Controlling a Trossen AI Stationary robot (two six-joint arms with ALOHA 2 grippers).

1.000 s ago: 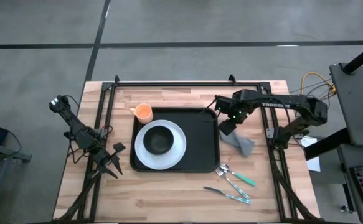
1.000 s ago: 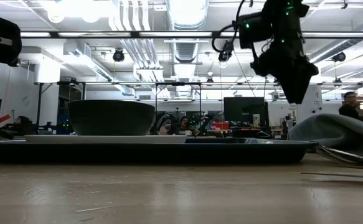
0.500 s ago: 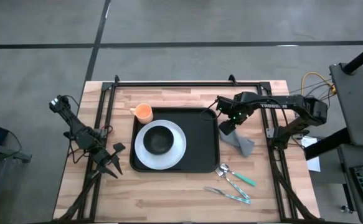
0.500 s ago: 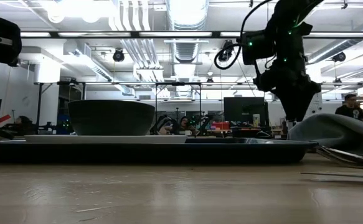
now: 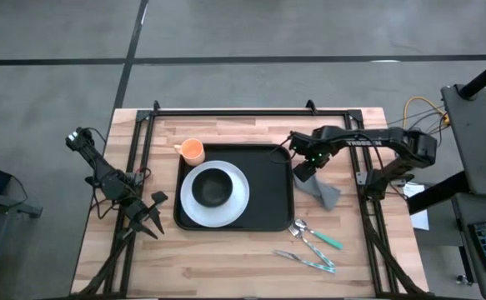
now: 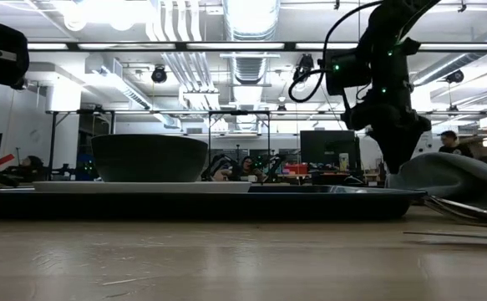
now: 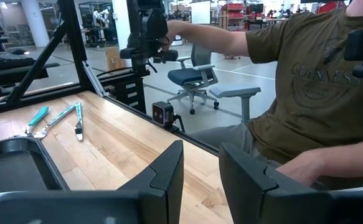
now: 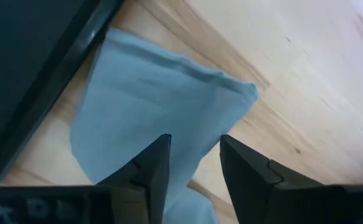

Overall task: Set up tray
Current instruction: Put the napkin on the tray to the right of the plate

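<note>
- One tray (image 5: 276,187), black, lies flat at the middle of the wooden table (image 5: 226,258).
- On the tray: one white plate (image 5: 237,198), sitting toward its left side, with one black bowl (image 5: 213,186) on the plate. Right half of the tray is bare.
- One orange cup (image 5: 192,151) stands on the tray in its back-left corner, touching or nearly touching the rim; can't tell which.
- One grey-blue cloth (image 5: 326,193), crumpled, lies on the table just right of the tray's right edge. The right wrist view shows it (image 8: 162,106) spread beside the tray rim, on wood.
- Cutlery in a loose cluster on the table near the tray's front-right corner: looks like three pieces, teal handles (image 5: 328,241) on at least two. Exact types too small to tell.
- Right hand (image 5: 307,169) hangs over the back end of the cloth, beside the tray's right edge. Fingers (image 8: 153,171) stand apart with cloth visible between them, nothing gripped. In the low view it (image 6: 396,159) points down just above the cloth.
- Left hand (image 5: 149,218) is parked over the table's left side, well apart from the tray, fingers (image 7: 169,171) spread, holding nothing.
- One person in an olive T-shirt (image 7: 306,81) shows in the left wrist view, beyond the table edge.
</note>
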